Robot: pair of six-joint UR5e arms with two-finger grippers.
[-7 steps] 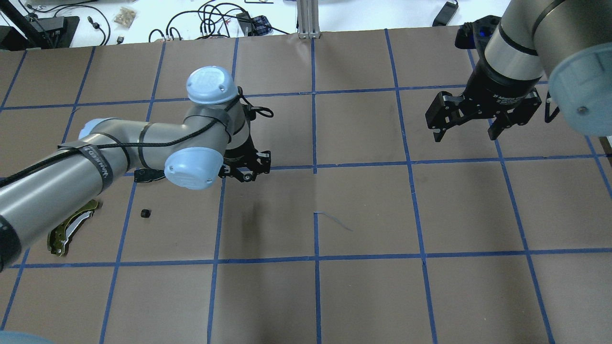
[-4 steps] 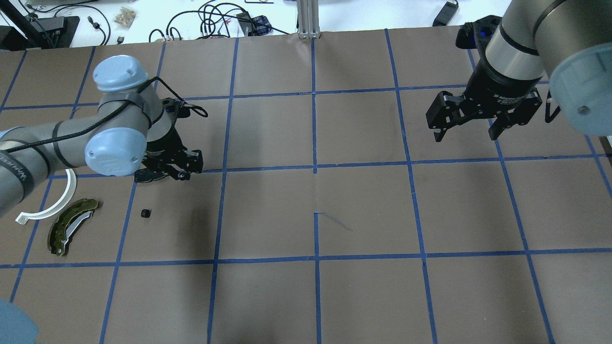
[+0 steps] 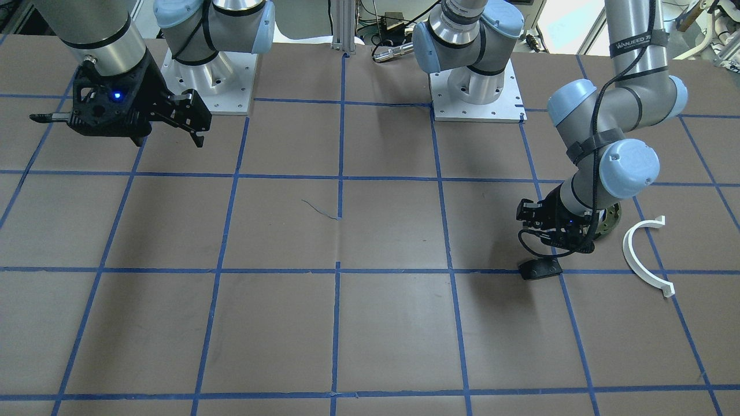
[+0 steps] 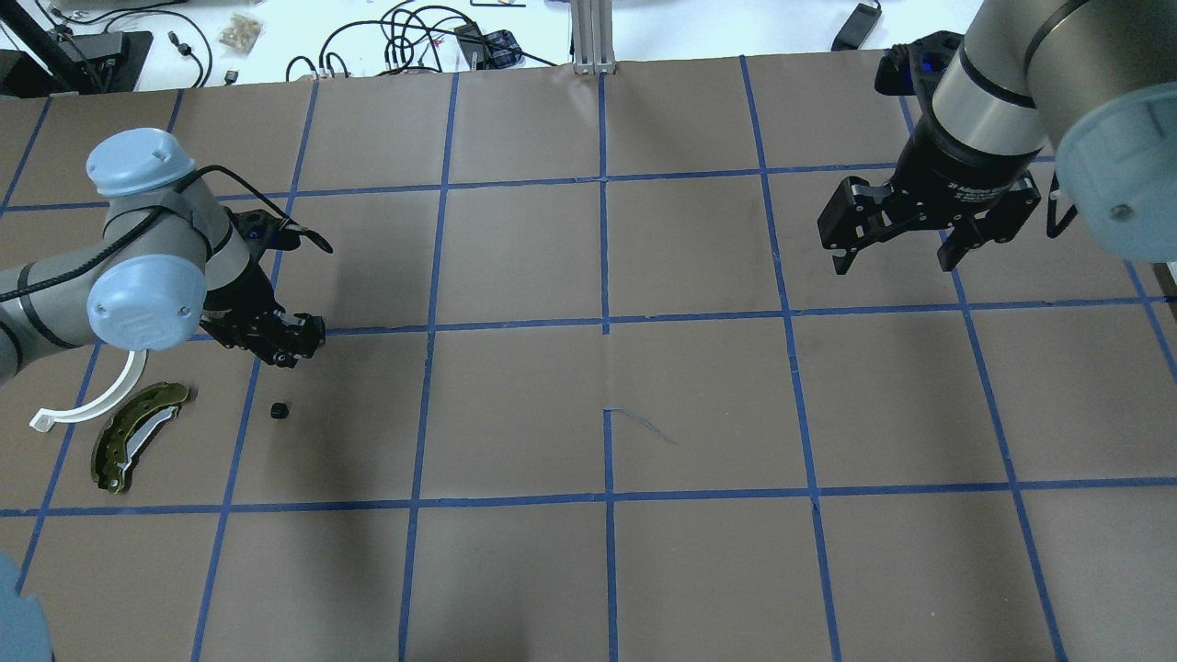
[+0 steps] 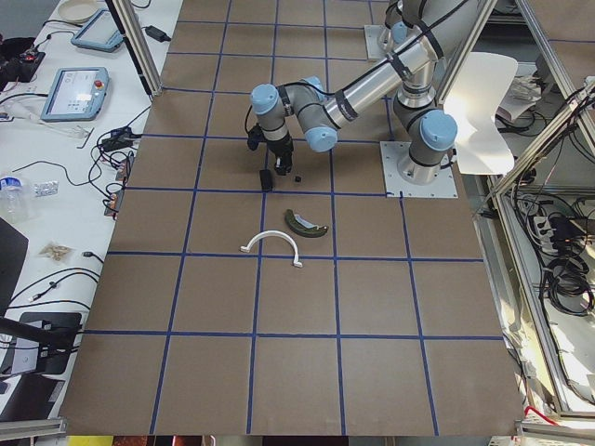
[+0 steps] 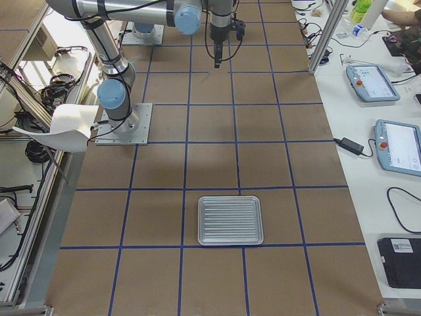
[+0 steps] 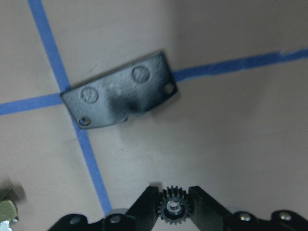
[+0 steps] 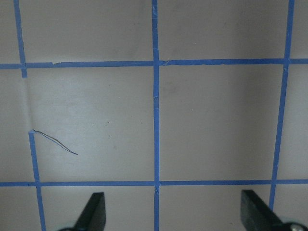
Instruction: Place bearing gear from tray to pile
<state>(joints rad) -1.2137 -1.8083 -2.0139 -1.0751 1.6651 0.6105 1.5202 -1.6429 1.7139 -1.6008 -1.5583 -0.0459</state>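
My left gripper [image 7: 172,219] is shut on a small black toothed bearing gear [image 7: 172,211], seen in the left wrist view. It hovers low over the pile, just beside the flat black pad [image 7: 120,91], which also shows in the front view [image 3: 540,269]. In the overhead view the left gripper [image 4: 287,342] covers the pad. The olive-green curved shoe [image 4: 138,437] and the white half-ring [image 4: 92,405] lie to its left. My right gripper [image 4: 897,257] is open and empty, high over the far right. The ribbed metal tray [image 6: 230,219] shows only in the right side view.
A small black part [image 4: 279,411] lies on the paper just in front of the left gripper. Blue tape lines grid the brown table. Cables and gear lie beyond the far edge [image 4: 414,37]. A thin scratch mark [image 4: 644,425] is near the centre.
My left arm has swung left across the table with the gear, from near the centre to over the black pad by the pile. The right arm has not moved.
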